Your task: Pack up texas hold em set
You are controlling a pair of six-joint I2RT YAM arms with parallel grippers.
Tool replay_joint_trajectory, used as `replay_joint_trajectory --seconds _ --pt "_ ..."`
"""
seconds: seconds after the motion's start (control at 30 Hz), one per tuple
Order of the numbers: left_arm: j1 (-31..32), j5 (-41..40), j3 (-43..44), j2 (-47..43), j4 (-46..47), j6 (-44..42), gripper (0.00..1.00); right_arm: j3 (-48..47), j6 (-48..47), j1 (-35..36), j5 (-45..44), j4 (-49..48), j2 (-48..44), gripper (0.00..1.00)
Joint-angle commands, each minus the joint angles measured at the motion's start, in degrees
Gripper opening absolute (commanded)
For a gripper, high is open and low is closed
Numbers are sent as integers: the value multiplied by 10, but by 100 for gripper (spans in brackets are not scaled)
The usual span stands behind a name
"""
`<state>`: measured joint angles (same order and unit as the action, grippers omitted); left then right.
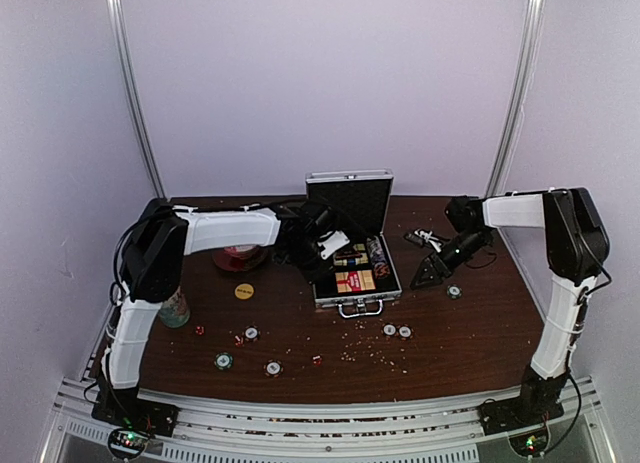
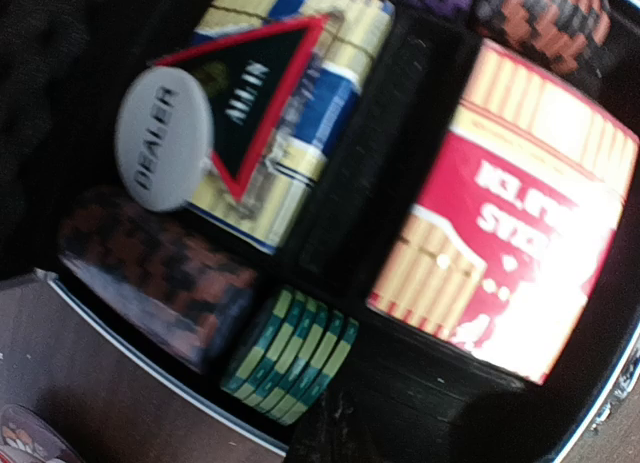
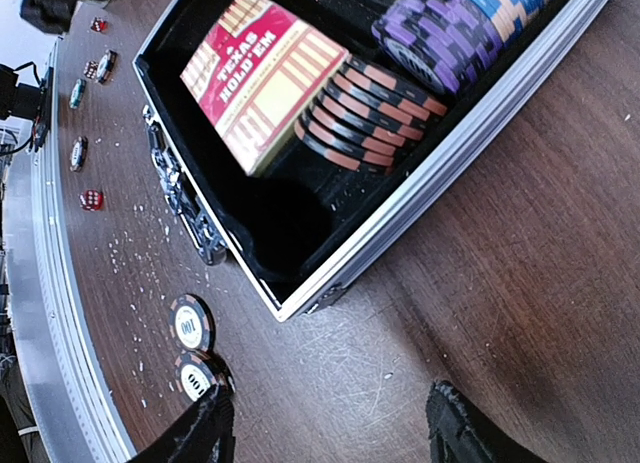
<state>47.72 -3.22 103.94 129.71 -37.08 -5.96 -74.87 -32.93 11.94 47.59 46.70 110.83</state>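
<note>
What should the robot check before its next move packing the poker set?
1. Case lid open: ok.
2. Right end effector open and empty: ok.
3. All chips packed: not ok; loose chips lie beside the right end effector.
4. Red dice packed: not ok; they are on the table.
5. Yellow disc packed: not ok.
6. Left end effector open or shut: shut.

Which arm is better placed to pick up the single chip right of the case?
Right. The right arm has its open fingers close beside that chip, with nothing between them. The left arm is busy over the open case, farther away.
</note>
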Motion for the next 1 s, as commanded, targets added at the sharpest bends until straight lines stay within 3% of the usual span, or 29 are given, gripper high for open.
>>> replay_joint_trajectory --seconds 0.0,0.37,0.67,0.7,0.77,0.83,0.97 --pt "-10 -3 43 21 10 -14 0 -15 -6 4 -11 6 14 67" --pt "-11 8 58 16 -13 -16 0 -21 -16 4 -7 19 22 67" --pt "-11 41 86 -56 -67 1 0 -22 -17 5 -1 18 12 67" --pt "-10 43 87 -65 -76 5 3 -22 -16 5 -2 18 10 68" --pt "-8 46 77 -87 -89 11 20 -22 -15 5 -3 16 6 68" --pt "-4 48 49 -114 -95 17 31 -20 -12 5 -4 12 0 67" --pt "17 67 -30 -180 -100 24 46 -17 -7 5 -5 6 -6 68"
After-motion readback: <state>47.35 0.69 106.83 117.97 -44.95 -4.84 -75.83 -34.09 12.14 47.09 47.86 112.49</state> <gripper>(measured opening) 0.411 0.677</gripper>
